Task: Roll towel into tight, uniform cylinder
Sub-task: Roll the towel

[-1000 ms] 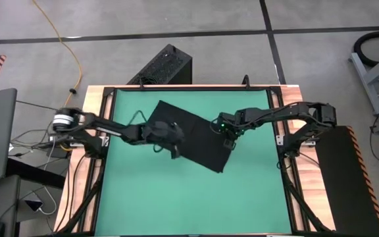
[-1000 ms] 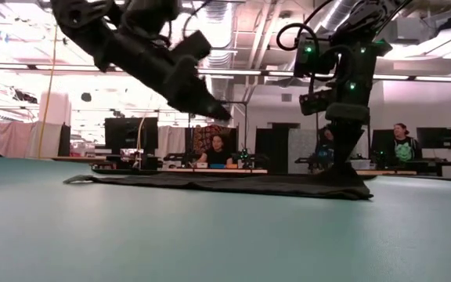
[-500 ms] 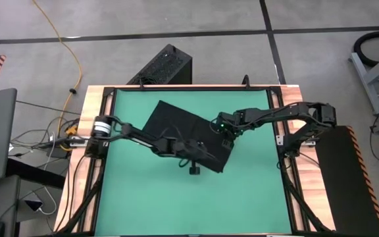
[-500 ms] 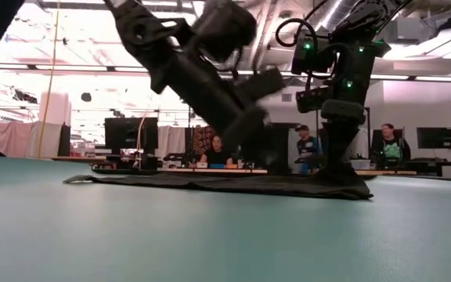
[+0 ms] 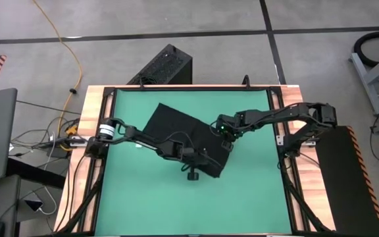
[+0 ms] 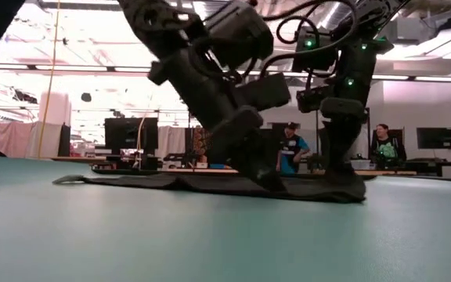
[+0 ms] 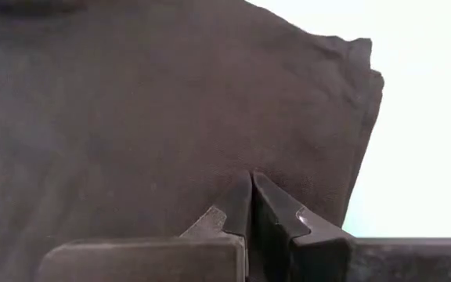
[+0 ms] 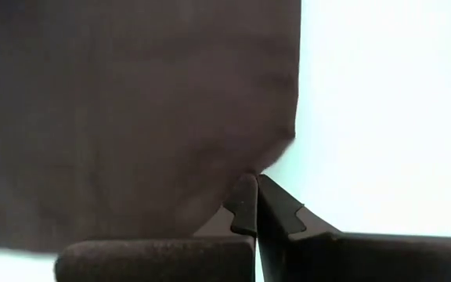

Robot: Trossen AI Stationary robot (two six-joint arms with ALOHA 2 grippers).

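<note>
The black towel (image 5: 176, 128) lies mostly flat and askew on the green mat (image 5: 143, 197), its corners pointing to the table's edges. My left gripper (image 5: 208, 162) is shut and slants down onto the towel's near-right part, close to its near corner (image 7: 362, 55). My right gripper (image 5: 228, 143) is shut at the towel's right corner and points steeply down. In the low view the left gripper (image 6: 271, 183) stands on the towel and the right gripper (image 6: 343, 186) holds its corner up. My left gripper presses its shut fingertips (image 7: 241, 196) down on the towel's top face (image 7: 233, 157), a little inside the edge near the near corner. It comes slanting down from the table's left. The cloth stays flat on the mat under it. My right gripper meets the towel's right corner (image 8: 245, 168) with its fingertips (image 8: 245, 200), from above and pointing steeply down. The edge of the cloth runs in to the tips. Cloth is pinched between them. The corner is lifted off the mat.
Bare green mat lies near and left of the towel. A black frame (image 5: 91, 164) borders the mat. A black ribbed box (image 5: 166, 66) stands on the floor beyond the far edge. People sit and stand in the room behind (image 6: 290, 149).
My left gripper has swung from above the towel's middle toward the table's right and near edge, tipped downward and come down onto the towel. The towel stays mostly flat. My right gripper has kept its place.
</note>
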